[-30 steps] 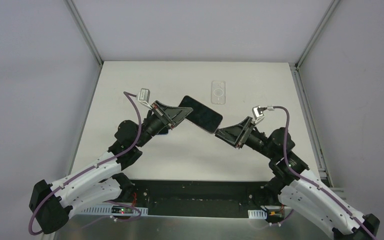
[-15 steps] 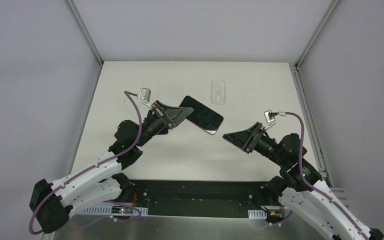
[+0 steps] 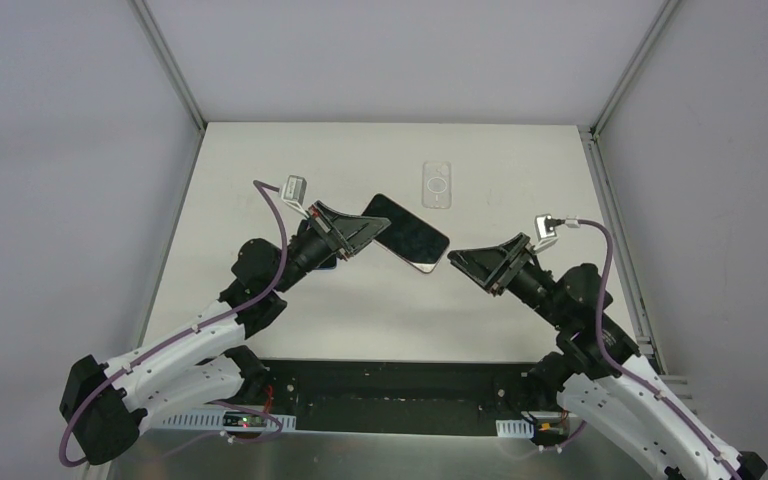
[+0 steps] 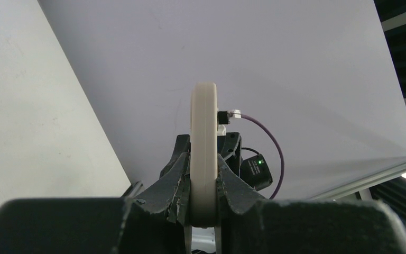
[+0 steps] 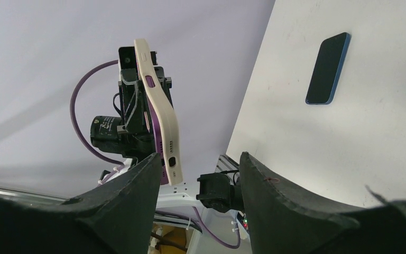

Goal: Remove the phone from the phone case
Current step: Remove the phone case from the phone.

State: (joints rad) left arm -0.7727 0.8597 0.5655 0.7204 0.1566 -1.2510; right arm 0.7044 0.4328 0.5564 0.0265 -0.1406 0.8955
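Clamping phone [image 3: 407, 233] edgewise, left gripper [image 3: 368, 230]; right gripper [image 3: 453, 259] spread apart, just beside phone's free end.

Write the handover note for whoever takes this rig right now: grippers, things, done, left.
Left gripper: shut on the phone, held above the table.
Right gripper: open, just short of the phone's free end.
Done: case peeled off the phone's free end; phone sits only partly in its cream case.
Left: probably peel the case off with the right gripper.
Also on the table: clear case, blue phone.
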